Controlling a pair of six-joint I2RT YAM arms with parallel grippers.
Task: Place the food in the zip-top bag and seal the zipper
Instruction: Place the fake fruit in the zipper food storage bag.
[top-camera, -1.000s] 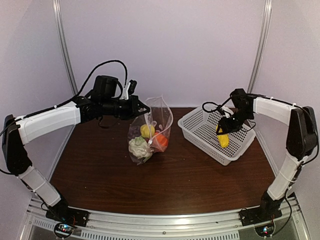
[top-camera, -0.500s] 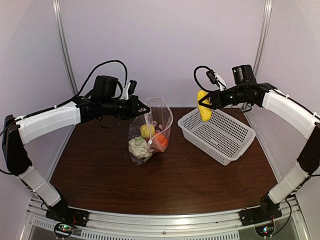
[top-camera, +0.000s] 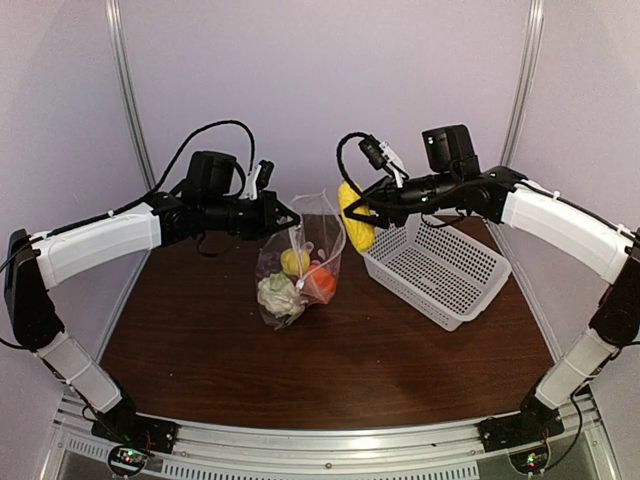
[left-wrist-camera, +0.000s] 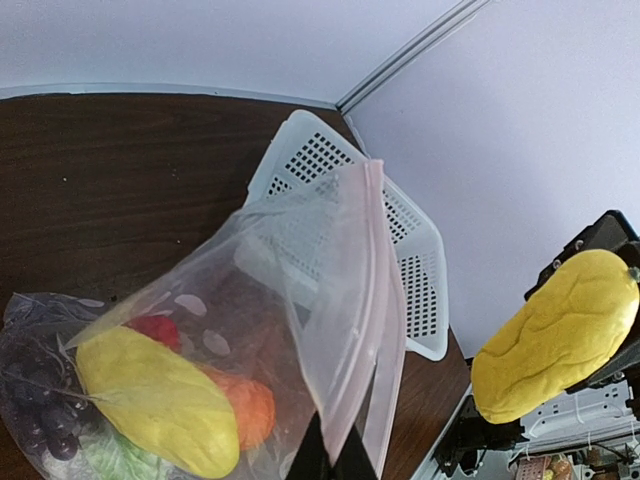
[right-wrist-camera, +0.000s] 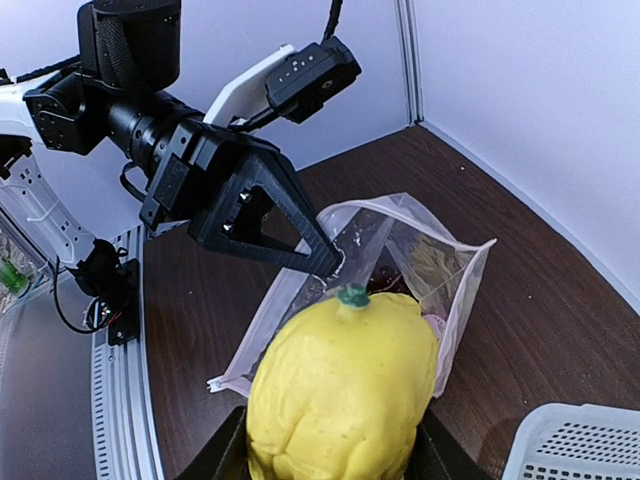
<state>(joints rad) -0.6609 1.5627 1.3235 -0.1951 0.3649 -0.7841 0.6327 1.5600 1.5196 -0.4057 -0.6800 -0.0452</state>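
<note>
The clear zip-top bag (top-camera: 318, 232) stands open on the table, its pinkish zipper (left-wrist-camera: 376, 250) unsealed. My left gripper (top-camera: 291, 215) is shut on the bag's mouth edge and holds it up. Inside lie food pieces: a yellow piece (left-wrist-camera: 160, 400), an orange piece (left-wrist-camera: 250, 410), dark grapes (left-wrist-camera: 40, 410), a red pepper (left-wrist-camera: 155, 328) and white cauliflower (top-camera: 278, 293). My right gripper (right-wrist-camera: 335, 455) is shut on another yellow piece (right-wrist-camera: 345, 390), which hangs in the air just right of the bag's mouth (right-wrist-camera: 400, 250).
The white mesh basket (top-camera: 440, 270) stands at the back right with nothing showing inside it. Brown tabletop (top-camera: 330, 370) stretches in front of the bag. Metal frame posts (top-camera: 125, 90) and pale walls close in the back and sides.
My right gripper lifted the yellow piece out of the basket and carried it up and left to the bag's mouth. The left gripper and bag have not moved.
</note>
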